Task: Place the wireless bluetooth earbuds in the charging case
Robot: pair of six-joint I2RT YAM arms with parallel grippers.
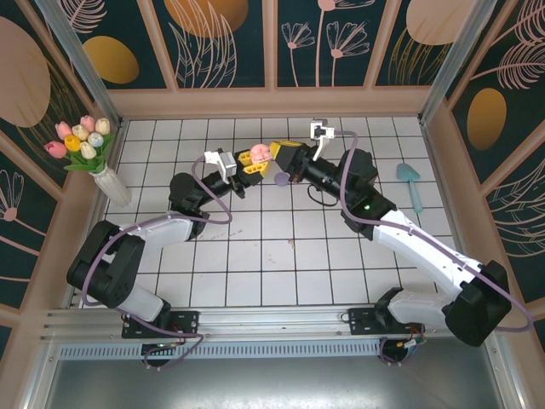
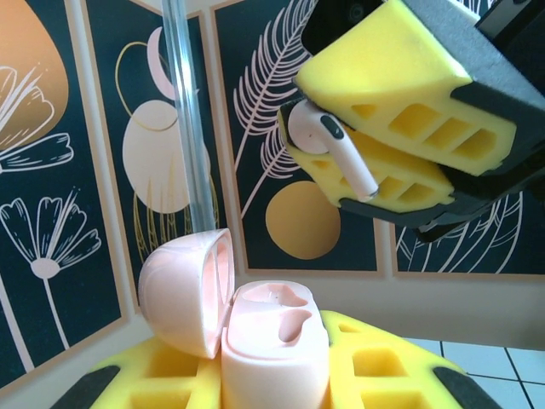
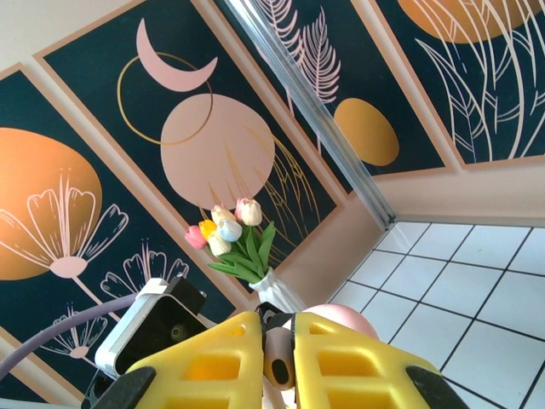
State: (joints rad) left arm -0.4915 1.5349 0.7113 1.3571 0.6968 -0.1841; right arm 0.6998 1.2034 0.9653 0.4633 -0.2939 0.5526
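The pale pink charging case (image 2: 277,349) stands open in the left wrist view, its lid (image 2: 183,290) swung to the left and both wells empty. My left gripper (image 2: 272,379) is shut on its base. Above it and to the right, my right gripper (image 2: 341,149) is shut on a white earbud (image 2: 328,145), stem pointing down-right, clear of the case. In the right wrist view the earbud (image 3: 278,362) sits pinched between the yellow fingers (image 3: 213,358). From above, the case (image 1: 260,153) and both grippers, left (image 1: 253,162) and right (image 1: 285,159), meet over the middle of the tiled floor.
A small purple object (image 1: 279,180) lies on the tiles just below the grippers. A white vase of tulips (image 1: 111,183) stands at the left wall. A teal scoop-like tool (image 1: 413,183) lies at the right. Wooden walls enclose the floor.
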